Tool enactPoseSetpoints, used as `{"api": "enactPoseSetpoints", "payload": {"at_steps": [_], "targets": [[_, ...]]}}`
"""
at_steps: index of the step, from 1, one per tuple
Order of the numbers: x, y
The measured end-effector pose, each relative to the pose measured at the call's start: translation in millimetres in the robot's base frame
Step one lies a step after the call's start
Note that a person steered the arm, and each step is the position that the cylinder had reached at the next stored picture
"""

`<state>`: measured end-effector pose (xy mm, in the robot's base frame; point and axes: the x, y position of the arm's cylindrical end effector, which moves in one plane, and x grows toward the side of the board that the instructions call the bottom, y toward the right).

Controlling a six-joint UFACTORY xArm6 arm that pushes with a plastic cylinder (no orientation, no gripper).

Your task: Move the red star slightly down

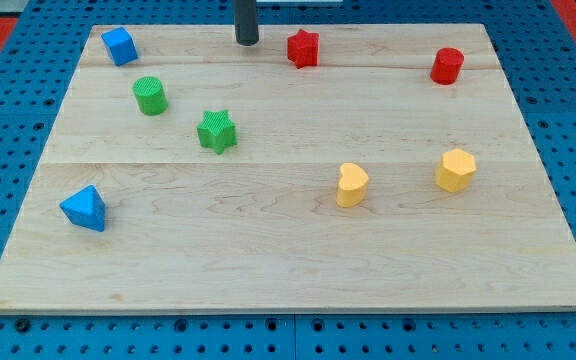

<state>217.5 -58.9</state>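
Note:
The red star [303,48] lies near the top edge of the wooden board [288,250], a little right of centre. My tip [247,41] rests on the board just left of the red star, a small gap apart, at about the same height in the view.
A red cylinder [447,65] sits at the top right. A blue block [119,46] is at the top left, a green cylinder [150,95] and green star [216,131] below it. A blue triangular block [84,208] lies at the left. A yellow heart [352,185] and yellow hexagon [455,170] sit at the right.

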Motion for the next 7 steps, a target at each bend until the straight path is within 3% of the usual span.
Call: {"api": "enactPoseSetpoints", "payload": {"at_steps": [3, 7], "targets": [[0.0, 5.5], [0.1, 84.1]]}}
